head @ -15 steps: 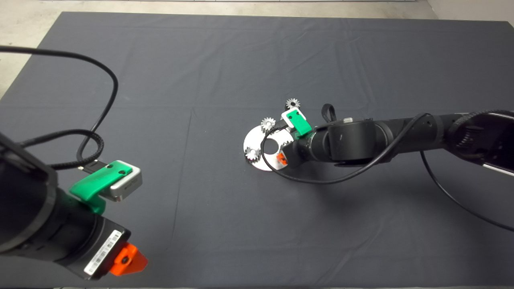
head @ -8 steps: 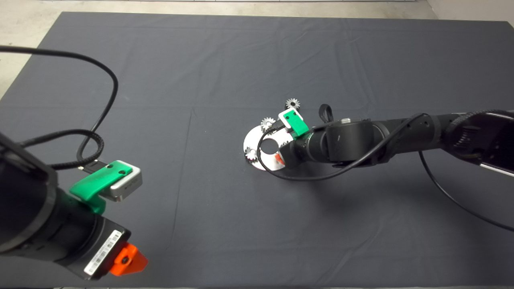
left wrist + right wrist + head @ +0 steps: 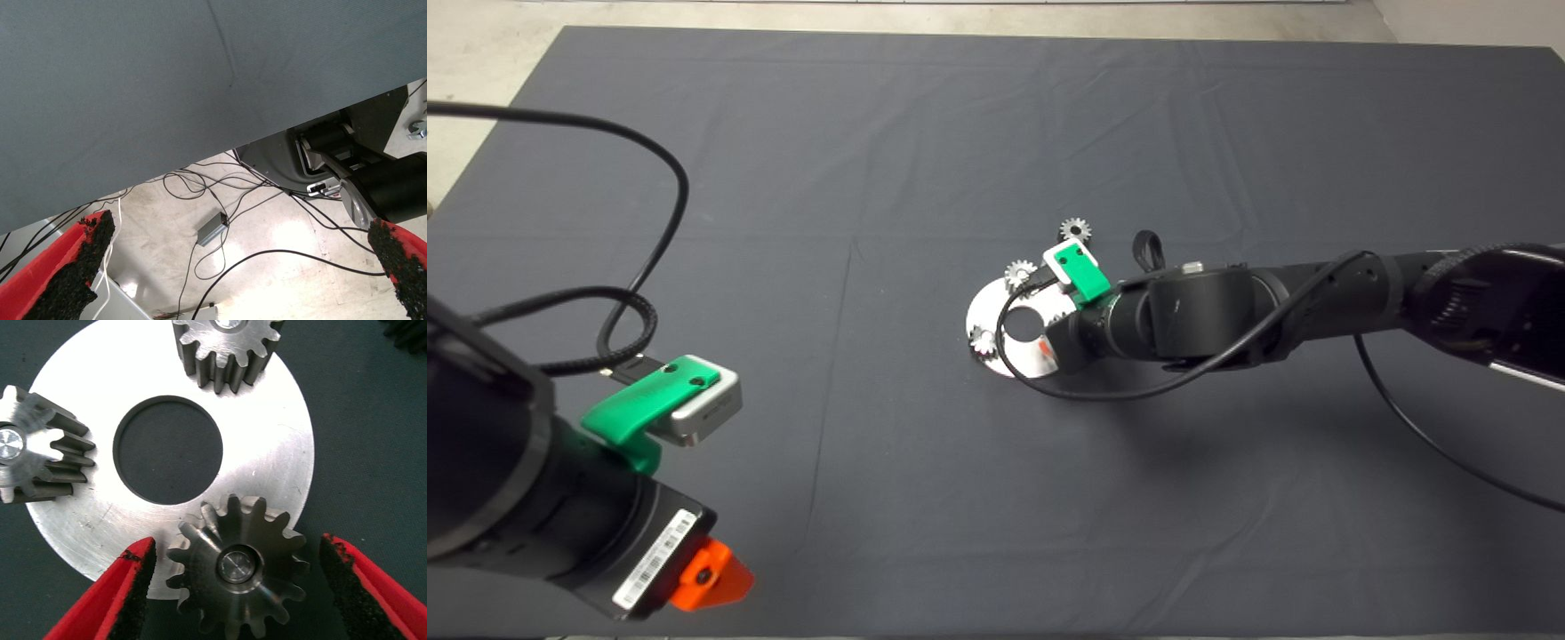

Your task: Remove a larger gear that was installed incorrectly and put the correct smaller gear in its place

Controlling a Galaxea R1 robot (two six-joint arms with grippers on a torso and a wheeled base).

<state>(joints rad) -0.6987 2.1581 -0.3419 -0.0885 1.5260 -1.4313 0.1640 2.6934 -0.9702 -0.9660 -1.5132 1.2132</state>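
The larger gear (image 3: 237,570), with flared teeth, sits on a pin at the edge of the round steel plate (image 3: 280,453). My right gripper (image 3: 237,590) is open and straddles it, with one black pad on each side and a narrow gap to the teeth. In the head view the right gripper (image 3: 1049,345) covers this gear. The smaller gear (image 3: 1075,230) lies loose on the mat just beyond the plate (image 3: 987,311). My left gripper (image 3: 711,573) stays parked at the lower left, fingers (image 3: 73,267) wide open with nothing between them.
Two small straight-toothed gears (image 3: 227,347) (image 3: 33,447) stand on the plate's other pins, around its centre hole (image 3: 167,450). The right arm's cable (image 3: 1103,391) loops over the plate. The left wrist view shows the mat's edge and a floor with cables.
My right gripper has shifted slightly left over the plate's near edge, then held still. The left arm and the loose gear have not moved.
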